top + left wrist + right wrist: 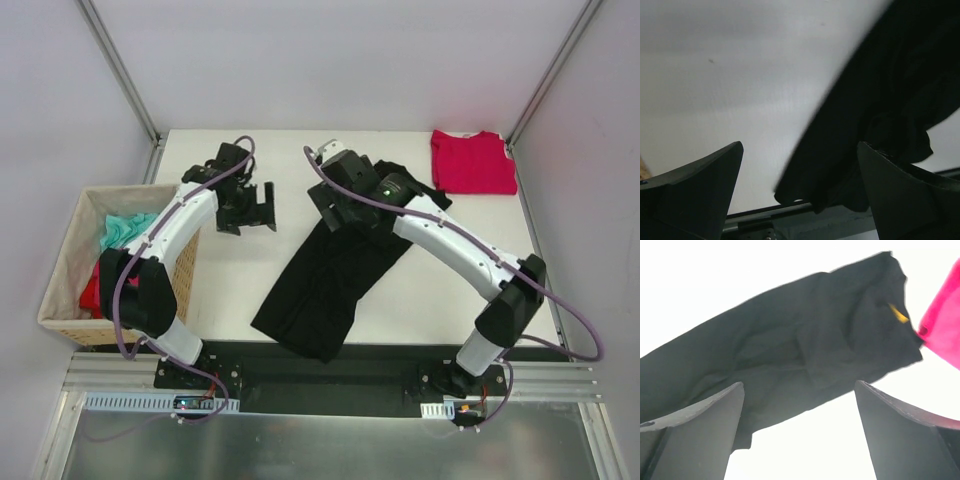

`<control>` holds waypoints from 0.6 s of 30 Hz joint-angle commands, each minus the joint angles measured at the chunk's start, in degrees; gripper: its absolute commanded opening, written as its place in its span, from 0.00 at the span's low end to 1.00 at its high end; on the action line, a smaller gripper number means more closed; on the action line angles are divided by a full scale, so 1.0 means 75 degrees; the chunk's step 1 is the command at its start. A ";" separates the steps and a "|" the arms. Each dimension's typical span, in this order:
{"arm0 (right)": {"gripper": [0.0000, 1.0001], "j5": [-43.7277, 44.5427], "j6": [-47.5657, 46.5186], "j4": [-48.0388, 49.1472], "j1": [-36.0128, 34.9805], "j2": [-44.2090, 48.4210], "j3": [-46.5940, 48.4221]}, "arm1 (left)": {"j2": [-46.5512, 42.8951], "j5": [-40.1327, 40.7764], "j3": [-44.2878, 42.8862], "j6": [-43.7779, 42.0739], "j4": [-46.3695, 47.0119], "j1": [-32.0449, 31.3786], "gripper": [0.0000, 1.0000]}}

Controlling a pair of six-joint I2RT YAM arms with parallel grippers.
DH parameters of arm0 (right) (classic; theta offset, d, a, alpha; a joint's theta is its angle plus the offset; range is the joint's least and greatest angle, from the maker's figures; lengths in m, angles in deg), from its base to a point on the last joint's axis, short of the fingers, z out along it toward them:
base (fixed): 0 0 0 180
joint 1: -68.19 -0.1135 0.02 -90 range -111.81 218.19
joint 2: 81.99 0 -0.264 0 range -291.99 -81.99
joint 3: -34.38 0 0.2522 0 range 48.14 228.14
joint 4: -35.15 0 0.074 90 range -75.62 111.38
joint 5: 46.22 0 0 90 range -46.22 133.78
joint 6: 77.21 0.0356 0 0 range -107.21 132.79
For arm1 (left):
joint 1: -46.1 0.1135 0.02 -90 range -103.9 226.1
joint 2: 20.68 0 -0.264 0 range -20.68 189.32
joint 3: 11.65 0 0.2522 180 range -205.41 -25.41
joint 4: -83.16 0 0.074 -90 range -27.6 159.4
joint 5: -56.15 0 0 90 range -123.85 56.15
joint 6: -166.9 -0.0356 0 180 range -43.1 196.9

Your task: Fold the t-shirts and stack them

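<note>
**Black shirt bunched on the desk, both pincers released above it**

The red t-shirt [473, 162] lies folded into a flat, neat rectangle at the far right corner of the desk [230, 270]. That half of the job looks done. The black t-shirt [330, 270] is the step in hand. It sprawls across the middle of the desk as a long, crumpled diagonal strip, with its wider end near the front edge and its narrower end tucked under the right arm.

The left pincer [258, 210] hangs with jaws wide apart over bare desk, just beside the shirt's left edge, grasping nothing. The right pincer [330, 215] is likewise spread and empty over the shirt's upper part.

In my judgement, the next move calls for each pincer to nip an edge or corner of the cloth and draw it out flat before any fold.

The cloth is soft, matte and limp, with rumpled folds, and a small yellow tag [898, 313] shows near the collar. The desk top is smooth and white. A woven tan basket [60, 290] at the left holds teal cloth [125, 228] and some red cloth.
</note>
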 commanded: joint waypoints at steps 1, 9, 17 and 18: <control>0.97 0.1343 0.0665 -0.0595 0.0999 -0.0330 -0.0414 | -0.0500 -0.0928 -0.0267 -0.0419 0.0166 -0.0898 0.99; 0.97 0.0851 0.0911 -0.0644 0.2816 -0.2017 0.0266 | -0.0769 -0.0906 0.0833 0.0026 0.0143 -0.1426 0.99; 0.97 0.0347 0.0970 -0.1113 0.3649 -0.3939 0.2211 | -0.1378 -0.1058 0.1982 0.0331 0.0084 -0.2070 0.99; 0.97 0.0323 0.0970 -0.1113 0.3673 -0.4010 0.2409 | -0.1437 -0.1151 0.2122 0.0355 0.0096 -0.2199 0.99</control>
